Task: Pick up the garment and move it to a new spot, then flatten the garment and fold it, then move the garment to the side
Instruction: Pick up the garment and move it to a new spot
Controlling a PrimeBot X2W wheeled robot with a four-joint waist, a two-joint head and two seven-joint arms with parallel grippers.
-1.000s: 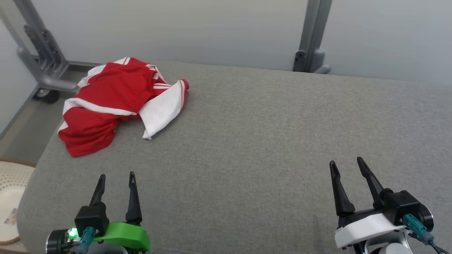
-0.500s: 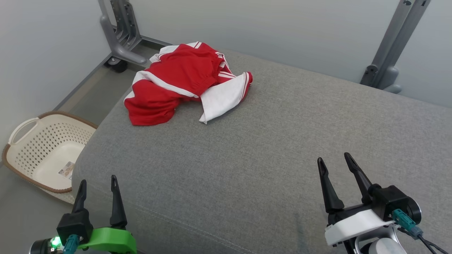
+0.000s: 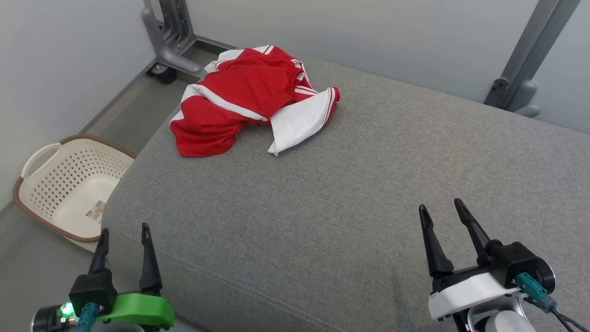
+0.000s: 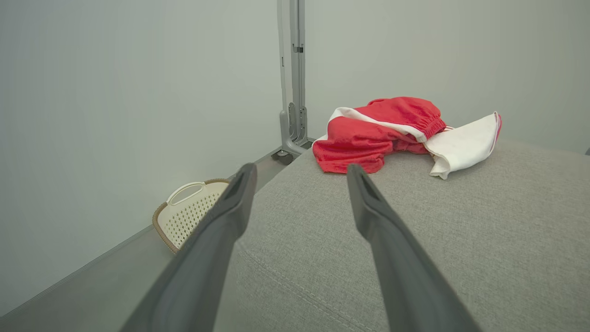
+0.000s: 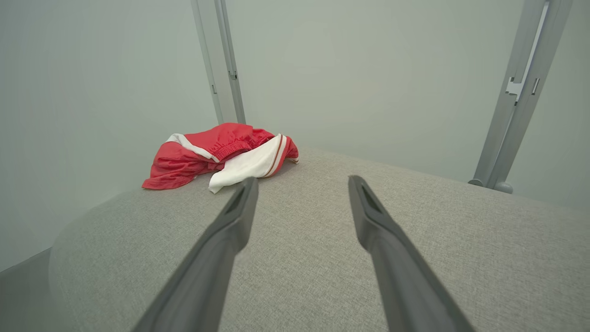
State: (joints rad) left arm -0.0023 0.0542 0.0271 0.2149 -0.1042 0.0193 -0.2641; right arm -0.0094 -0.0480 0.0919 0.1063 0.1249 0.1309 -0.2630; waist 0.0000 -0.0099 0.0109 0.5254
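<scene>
While the red-and-white garment [image 3: 249, 99] lies crumpled at the far left corner of the grey cushion [image 3: 322, 193], neither hand touches it. It sits in a loose heap, red fabric bunched with white bands across it and a white panel flopped out to its right side, one edge close to the cushion's left border. The left hand [image 3: 125, 229] hovers at the near left corner of the cushion, its two dark fingers spread apart with nothing between them. The right hand [image 3: 440, 205] hangs over the near right part of the cushion, its fingers likewise parted and empty. Both are well apart from the garment. On the floor to the left of the cushion stands a cream perforated basket [image 3: 60, 177] with a brown rim, and a grey metal post [image 3: 166, 32] on a castor rises just behind the garment.
</scene>
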